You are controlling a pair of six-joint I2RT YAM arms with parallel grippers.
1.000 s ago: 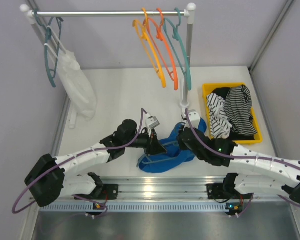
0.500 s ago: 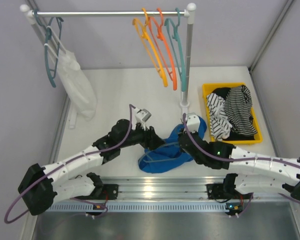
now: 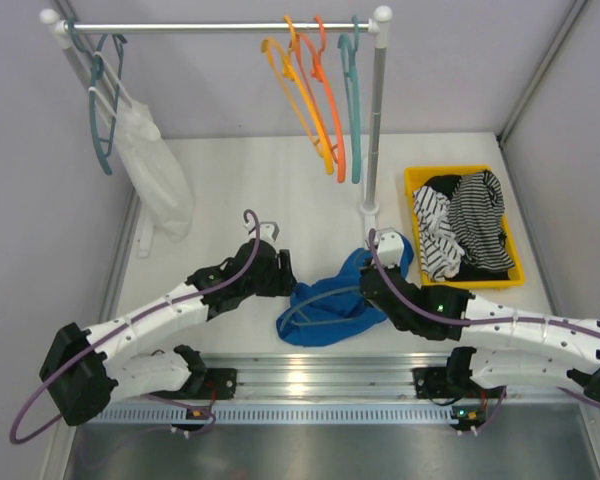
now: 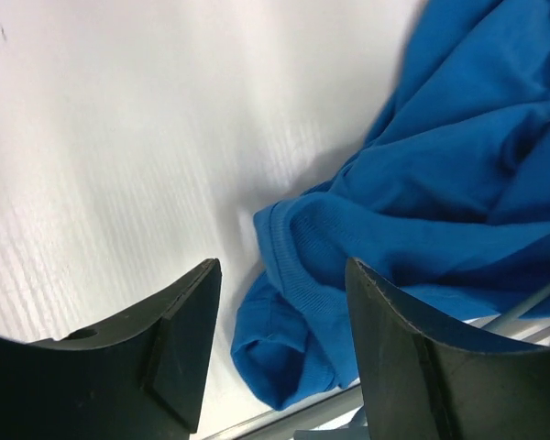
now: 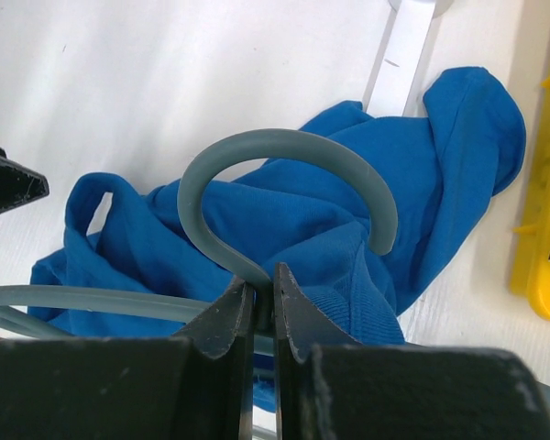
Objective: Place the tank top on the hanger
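My left gripper (image 4: 280,302), spread wide, has backed off the tank top (image 4: 440,183); my right gripper (image 5: 263,298) still pinches the hanger (image 5: 284,147).

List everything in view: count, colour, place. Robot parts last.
tank top: one, royal blue, crumpled near the front of the table
hanger: one, slate-teal, over the tank top
rail: one, pale, across the back
orange hangers: about three, orange to yellow-orange, on the rail
teal rail hangers: one beside the orange ones, more at the other end
white garment: one, hanging at the rail's left end in the top view
bin: one, yellow, right side of the table
striped garments: count unclear, black-and-white, in the bin
table: one, white
left end effector: one, black, open over the tank top's edge
right end effector: one, black, shut on the hanger's neck
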